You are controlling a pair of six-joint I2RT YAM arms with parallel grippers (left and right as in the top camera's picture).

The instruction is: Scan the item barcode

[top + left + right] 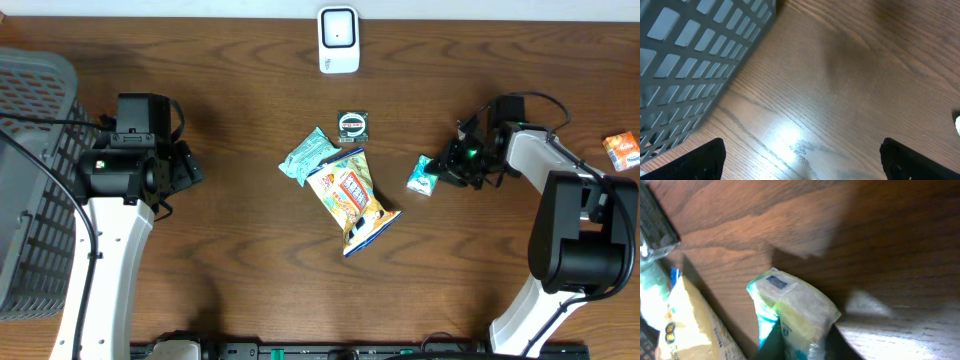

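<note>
Risk: small teal-and-white plastic packet (795, 310) is gripped at one end only by right hand (445, 170); it could be dropped when lifted.

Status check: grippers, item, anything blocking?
Left gripper open, beside basket. Right gripper shut on teal packet. Small black packet near the path between teal packet and white scanner.

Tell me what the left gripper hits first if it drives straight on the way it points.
Probably the bare table: the open left gripper tilts down at the wood, with nothing in between, though depth is unclear.
</note>
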